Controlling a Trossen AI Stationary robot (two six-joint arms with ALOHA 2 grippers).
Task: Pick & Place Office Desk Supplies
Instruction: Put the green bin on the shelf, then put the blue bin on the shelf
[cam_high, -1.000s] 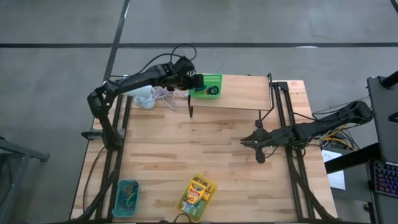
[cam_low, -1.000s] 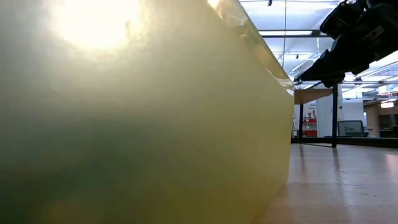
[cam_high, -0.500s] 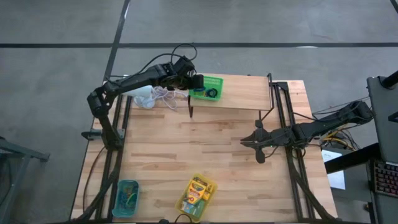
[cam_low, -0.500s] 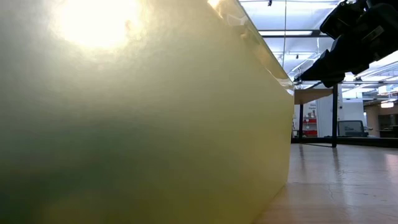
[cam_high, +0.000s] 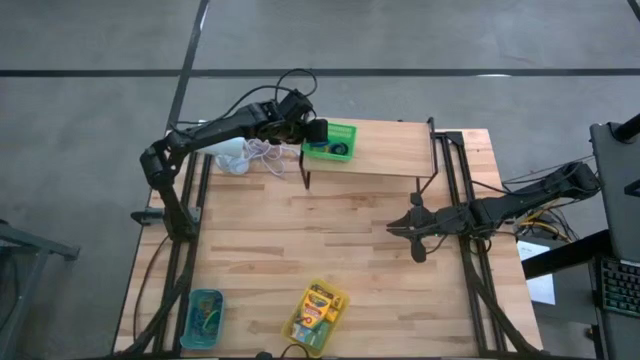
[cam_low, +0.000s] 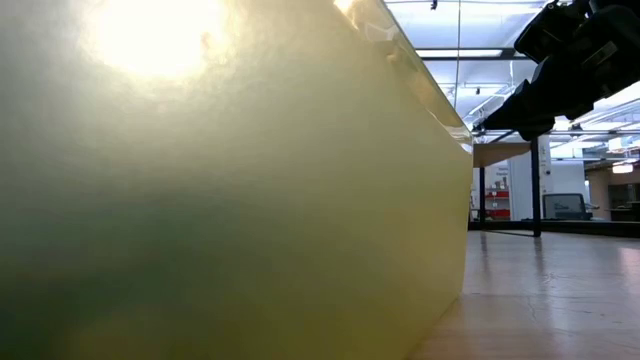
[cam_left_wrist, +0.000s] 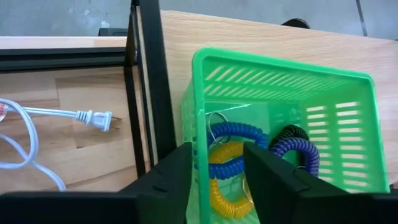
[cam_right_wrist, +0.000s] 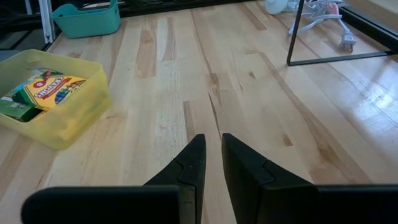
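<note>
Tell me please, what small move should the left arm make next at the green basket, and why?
Probably open a little wider and back away from the green basket. In the left wrist view the left gripper straddles the basket's near wall with parted jaws, the basket sits on the raised shelf, and the coiled bands lie inside.

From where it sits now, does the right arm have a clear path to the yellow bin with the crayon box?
Probably yes. The right hand hovers over bare wood, and nothing stands between it and the yellow bin holding the crayon box.

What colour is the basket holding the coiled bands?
Green basket, clearest in the left wrist view.
</note>
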